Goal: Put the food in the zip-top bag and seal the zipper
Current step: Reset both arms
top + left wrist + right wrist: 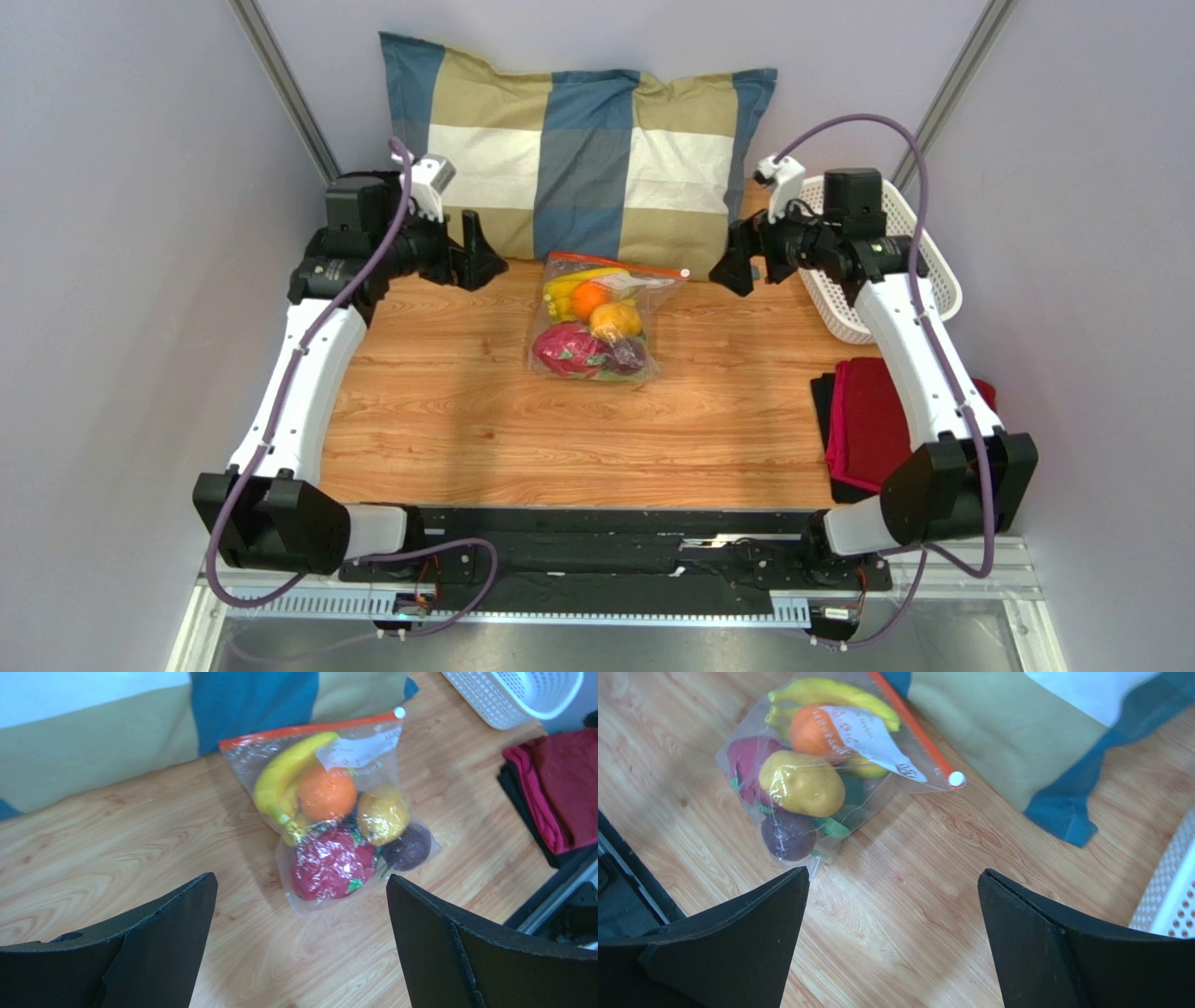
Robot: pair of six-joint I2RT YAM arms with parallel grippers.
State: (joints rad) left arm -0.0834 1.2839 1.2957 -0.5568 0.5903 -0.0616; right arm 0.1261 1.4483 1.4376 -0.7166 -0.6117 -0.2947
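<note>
Lab robot cell, not a home: bare grey wall panels [126, 210], metal frame struts [285, 84], left arm [302, 378] and right arm [919, 364] bolted to black rail [617, 539], exposed cables [870, 133]. Pillow [575, 154], basket [933, 280] and toy fruit [589, 329] read as props.

The clear zip-top bag [330, 819] is thin crinkly plastic, glossy with white glints; its orange-red zipper strip [309, 728] is smooth plastic. The light brown table top [463, 420] shows wood grain under a soft sheen. The blue, tan and white checked pillow [575, 154] and the folded red cloth [870, 420] are matt fabric. The white lattice basket [498, 703] is smooth plastic. The black fingers [724, 952] of the right gripper [893, 873] look matt.
</note>
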